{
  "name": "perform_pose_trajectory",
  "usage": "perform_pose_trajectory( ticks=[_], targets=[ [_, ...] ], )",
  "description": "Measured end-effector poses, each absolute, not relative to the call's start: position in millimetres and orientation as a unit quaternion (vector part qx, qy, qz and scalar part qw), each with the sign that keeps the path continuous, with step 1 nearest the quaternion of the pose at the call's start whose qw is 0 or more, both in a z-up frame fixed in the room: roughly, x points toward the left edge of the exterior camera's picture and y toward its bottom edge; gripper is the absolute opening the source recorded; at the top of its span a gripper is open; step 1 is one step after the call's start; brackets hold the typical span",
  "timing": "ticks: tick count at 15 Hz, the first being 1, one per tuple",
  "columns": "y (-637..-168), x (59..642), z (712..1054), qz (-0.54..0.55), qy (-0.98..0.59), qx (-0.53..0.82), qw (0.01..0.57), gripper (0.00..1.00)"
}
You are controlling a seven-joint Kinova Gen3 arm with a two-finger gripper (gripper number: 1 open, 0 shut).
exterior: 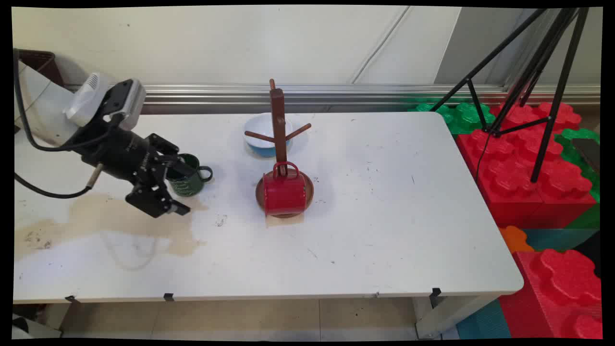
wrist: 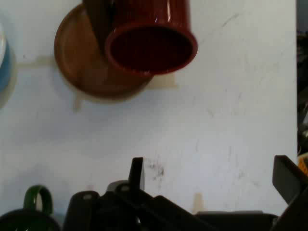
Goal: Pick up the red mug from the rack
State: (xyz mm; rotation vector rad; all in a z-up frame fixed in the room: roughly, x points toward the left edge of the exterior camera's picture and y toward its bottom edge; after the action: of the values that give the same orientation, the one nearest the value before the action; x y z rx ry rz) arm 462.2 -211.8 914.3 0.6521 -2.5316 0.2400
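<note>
My black gripper (exterior: 183, 189) hangs low over the table's left part, open, with nothing between its fingers (wrist: 137, 171). A dark green mug (exterior: 191, 184) stands upright right beside it. In the hand view the green mug (wrist: 34, 208) sits outside the left finger, not between the two. Further right a red mug (exterior: 284, 193) hangs by its handle on the lowest peg of a wooden mug tree (exterior: 278, 120). The red mug's mouth (wrist: 151, 47) faces the hand camera, above the tree's round base (wrist: 77, 62).
A white and blue bowl (exterior: 260, 138) stands behind the mug tree. A brown stain (exterior: 120, 218) spreads over the table's left front. Off the table's right edge stand red and green foam blocks (exterior: 523, 168) and a black tripod (exterior: 543, 72).
</note>
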Motion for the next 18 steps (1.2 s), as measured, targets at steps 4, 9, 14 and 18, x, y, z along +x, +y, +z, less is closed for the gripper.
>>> perform_pose_trajectory(
  ticks=[4,9,14,18],
  targets=[
    [-212,451,911,0.085,-0.924,0.246,0.279,1.00],
    [-215,433,896,0.083,-0.915,0.254,0.303,1.00],
    [-218,425,878,0.084,-0.910,0.258,0.313,1.00],
    [-220,421,862,0.087,-0.908,0.259,0.317,1.00]
  ],
)
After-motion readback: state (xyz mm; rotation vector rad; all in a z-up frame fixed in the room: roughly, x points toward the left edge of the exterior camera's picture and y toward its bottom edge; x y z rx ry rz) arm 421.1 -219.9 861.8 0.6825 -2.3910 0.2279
